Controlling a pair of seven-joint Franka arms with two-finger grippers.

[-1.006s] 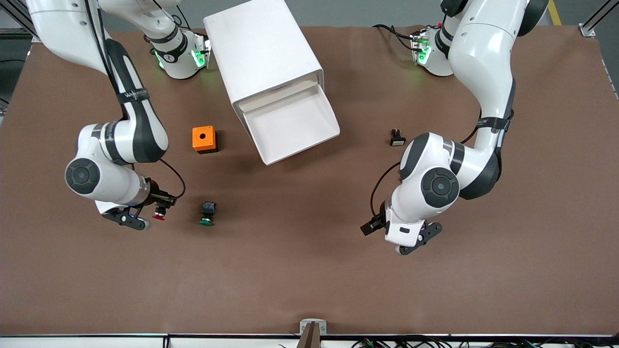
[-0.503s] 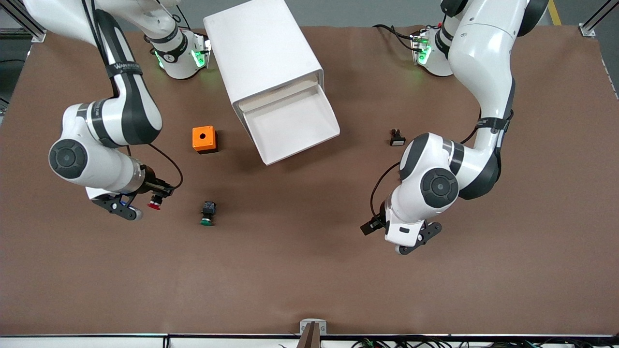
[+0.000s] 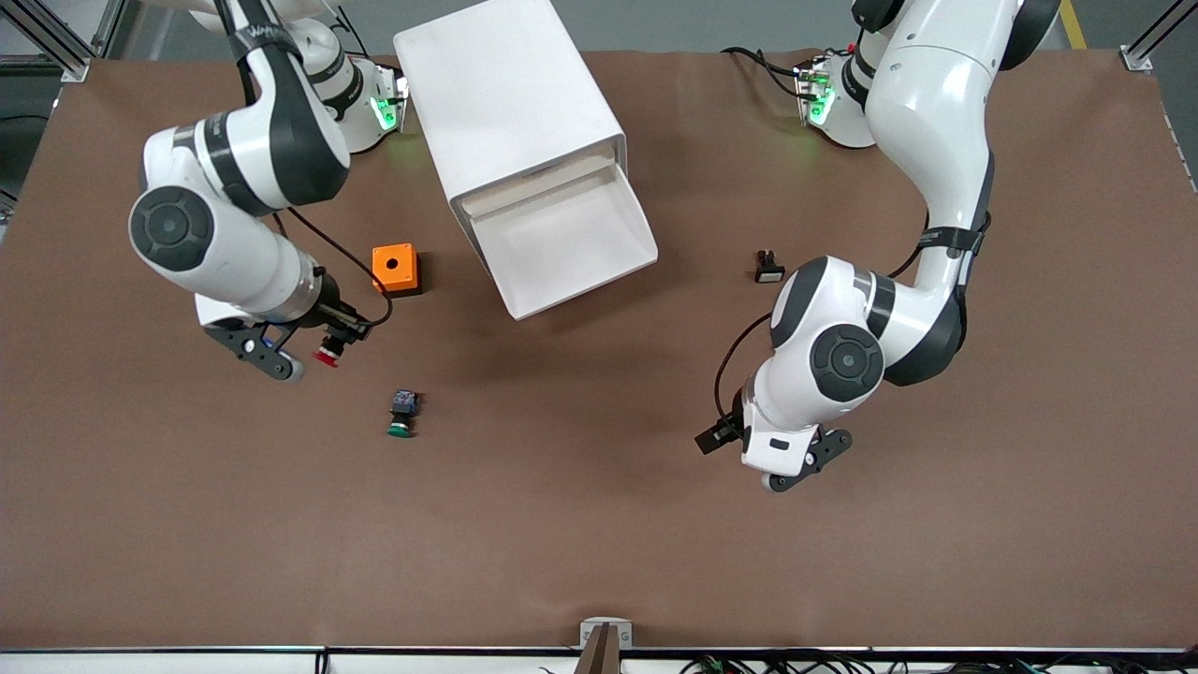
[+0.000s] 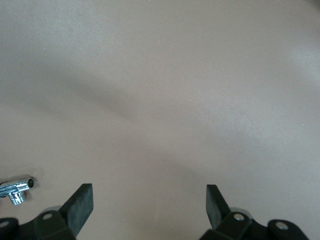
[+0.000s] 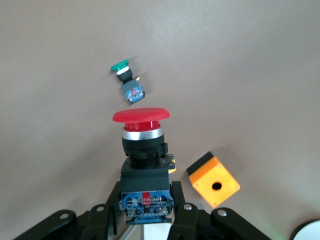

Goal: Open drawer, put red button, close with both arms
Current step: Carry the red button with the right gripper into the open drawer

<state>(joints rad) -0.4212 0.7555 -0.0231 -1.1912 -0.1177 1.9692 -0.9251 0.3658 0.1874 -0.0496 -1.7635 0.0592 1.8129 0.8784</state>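
The red button [image 3: 327, 356] hangs in the air, gripped by its black-and-blue body [image 5: 144, 197], with my right gripper [image 3: 314, 346] shut on it. It is over bare table beside the orange box [image 3: 394, 269]. In the right wrist view the red cap [image 5: 141, 116] points away from the right gripper [image 5: 145, 202]. The drawer [image 3: 564, 245] stands pulled out of the white cabinet [image 3: 505, 94], its tray bare. My left gripper [image 3: 796, 468] waits open over bare table toward the left arm's end, with nothing between its fingers [image 4: 80, 206].
A green-capped button [image 3: 401, 417] lies on the table nearer the front camera than the orange box [image 5: 213, 185]. A small black-and-white part [image 3: 768, 269] lies beside the left arm's elbow. A small chrome piece [image 4: 16, 186] shows at the left wrist view's edge.
My right arm has lifted the red button and carried it away from the green button, toward the orange box and the cabinet. The left arm has barely moved.
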